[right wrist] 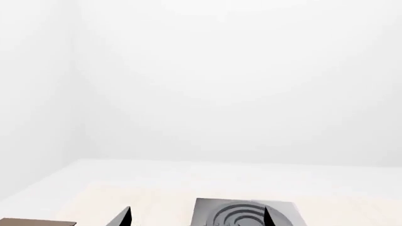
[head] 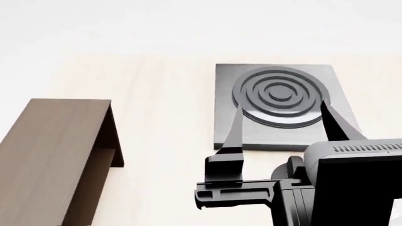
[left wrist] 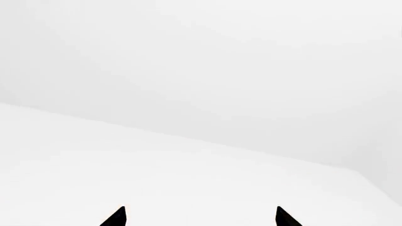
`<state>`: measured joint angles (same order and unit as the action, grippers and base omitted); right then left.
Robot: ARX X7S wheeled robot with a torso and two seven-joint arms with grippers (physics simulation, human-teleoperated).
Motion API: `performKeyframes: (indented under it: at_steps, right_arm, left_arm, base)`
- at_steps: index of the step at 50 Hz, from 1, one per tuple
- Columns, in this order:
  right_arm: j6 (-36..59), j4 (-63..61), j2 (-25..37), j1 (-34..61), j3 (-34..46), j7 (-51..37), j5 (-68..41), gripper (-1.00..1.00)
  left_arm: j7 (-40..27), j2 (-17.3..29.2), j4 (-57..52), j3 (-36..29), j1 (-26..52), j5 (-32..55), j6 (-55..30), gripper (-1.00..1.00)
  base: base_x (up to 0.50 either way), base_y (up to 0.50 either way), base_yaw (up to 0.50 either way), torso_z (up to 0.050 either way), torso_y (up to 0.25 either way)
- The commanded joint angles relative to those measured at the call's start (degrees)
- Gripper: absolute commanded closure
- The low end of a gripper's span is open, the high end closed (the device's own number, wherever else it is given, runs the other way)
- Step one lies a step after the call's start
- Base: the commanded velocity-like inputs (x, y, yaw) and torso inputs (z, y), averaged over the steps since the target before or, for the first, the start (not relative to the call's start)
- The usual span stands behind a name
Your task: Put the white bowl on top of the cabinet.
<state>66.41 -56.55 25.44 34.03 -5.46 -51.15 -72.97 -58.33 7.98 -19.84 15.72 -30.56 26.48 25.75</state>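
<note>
Well, white bowl nowhere in view. Right gripper hovers short of the grey stove plate, fingers spread wide, empty. Left gripper also open, empty. Cabinet sits left on the desk. Best find the bowl first.

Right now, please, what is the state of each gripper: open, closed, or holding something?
Left gripper: open, holding nothing; only its two fingertips show.
Right gripper: open, holding nothing, fingers spread short of the stove plate.
</note>
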Motion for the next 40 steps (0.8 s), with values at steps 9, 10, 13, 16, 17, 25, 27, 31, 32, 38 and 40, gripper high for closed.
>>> performKeyframes:
  at_steps: [9,10,13,16,17,25,27,31,32,38,40]
  right_arm:
    - [-2.4,-0.8,0.7,-1.0,0.7,1.1,2.3,-1.0]
    - [-2.5,-0.6,0.8,-0.9,0.5,0.6,1.7,-1.0]
    - [-2.4,-0.5,0.9,-0.7,0.8,0.2,1.5,-1.0]
    - [-2.4,-0.4,0.9,-0.5,1.2,0.0,1.3,-1.0]
    - [-2.5,-0.3,0.9,-0.4,1.3,-0.1,1.2,-1.0]
    - [-2.8,0.3,0.9,0.2,1.5,-1.1,-1.1,-1.0]
    - [-2.9,0.2,1.0,0.1,1.6,-1.2,-1.1,-1.0]
    - [-3.4,0.0,1.3,-0.5,1.5,-0.8,-0.6,-1.0]
    - [-3.6,0.0,1.3,-0.6,1.5,-0.7,-0.6,-1.0]
    - [-5.1,0.3,1.4,-1.9,0.6,0.1,-0.5,-1.0]
    - [-5.3,0.4,1.5,-2.1,0.5,0.2,-0.1,-1.0]
  left_arm:
    - [-0.3,0.5,0.4,-0.4,0.1,0.2,0.3,-1.0]
    - [-0.3,0.5,0.4,-0.4,0.1,0.2,0.4,-1.0]
    - [-0.3,0.6,0.5,-0.5,0.1,0.3,0.4,-1.0]
    - [-0.4,0.7,0.6,-0.6,0.1,0.3,0.4,-1.0]
    - [-0.4,0.7,0.6,-0.6,0.1,0.4,0.5,-1.0]
    - [-0.6,0.8,0.5,-0.7,0.0,0.5,0.7,-1.0]
    - [-0.6,0.8,0.4,-0.7,0.0,0.6,0.7,-1.0]
    - [-0.6,0.9,0.5,-0.8,0.0,0.6,0.7,-1.0]
    - [-0.6,0.9,0.5,-0.8,0.0,0.6,0.7,-1.0]
    - [-0.8,1.1,0.7,-1.0,0.1,0.5,0.7,-1.0]
    - [-0.8,1.1,0.7,-1.0,0.1,0.6,0.7,-1.0]
  base:
    - [0.0,0.0,0.0,0.0,0.0]
    - [0.0,0.34,0.0,0.0,0.0]
    - [0.03,0.48,0.0,0.0,0.0]
    - [0.05,0.5,0.0,0.0,0.0]
    - [0.05,0.5,0.0,0.0,0.0]
    - [0.02,0.19,0.0,0.0,0.002]
    - [0.0,0.0,0.0,0.0,0.0]
    - [0.0,0.0,0.0,0.0,0.0]
    - [0.0,0.0,0.0,0.0,0.0]
    - [0.02,0.0,0.0,0.0,0.0]
    - [0.35,0.0,0.0,0.0,0.0]
